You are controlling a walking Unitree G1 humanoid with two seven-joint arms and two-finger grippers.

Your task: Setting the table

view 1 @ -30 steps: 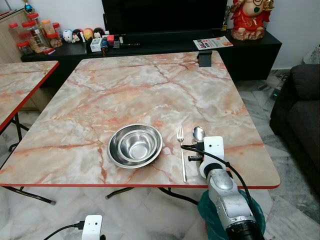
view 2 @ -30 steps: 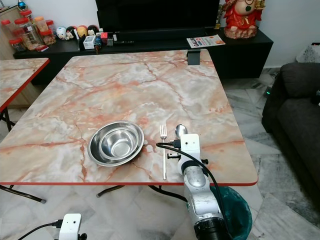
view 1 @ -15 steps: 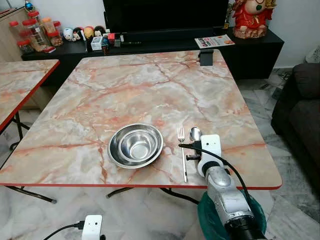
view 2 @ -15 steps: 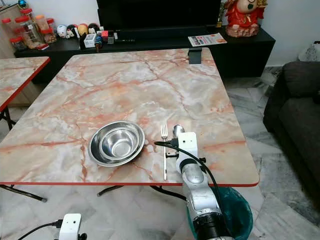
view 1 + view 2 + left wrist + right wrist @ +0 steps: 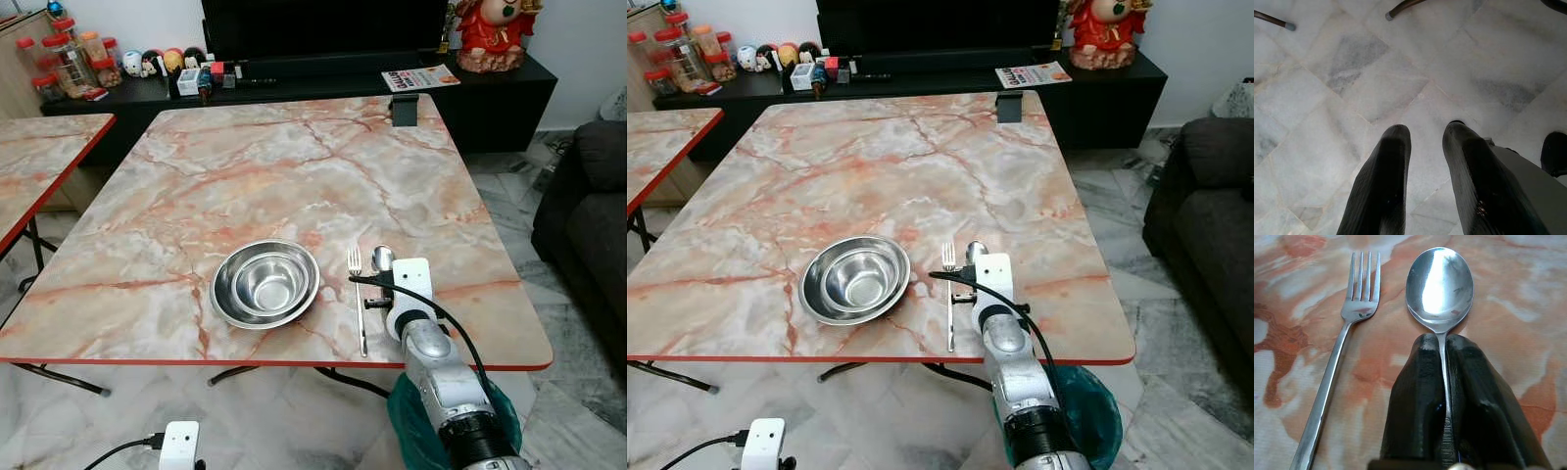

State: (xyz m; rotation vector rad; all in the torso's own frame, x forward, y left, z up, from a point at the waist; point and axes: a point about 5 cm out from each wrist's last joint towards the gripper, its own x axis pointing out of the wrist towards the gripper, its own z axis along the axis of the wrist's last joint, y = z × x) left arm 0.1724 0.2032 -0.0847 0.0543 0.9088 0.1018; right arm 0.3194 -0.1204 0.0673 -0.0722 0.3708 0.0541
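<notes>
One fork (image 5: 1334,367) just beside the claw-held spoon (image 5: 1440,286), bowl (image 5: 265,284) nearby.

Head stereo pair: looks forward and down across the counter (image 5: 294,176), both eyes sharing bowl (image 5: 265,284) and fork (image 5: 357,294). Right wrist: close above spoon (image 5: 1440,284). Left wrist: faces the marble floor (image 5: 1352,73).

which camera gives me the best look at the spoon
The right wrist view: the spoon lies close up beside the fork, its handle pinched in the right tool. In the eye views, the bowl of the spoon peeks out past the wrist. The left wrist view faces the floor.
</notes>
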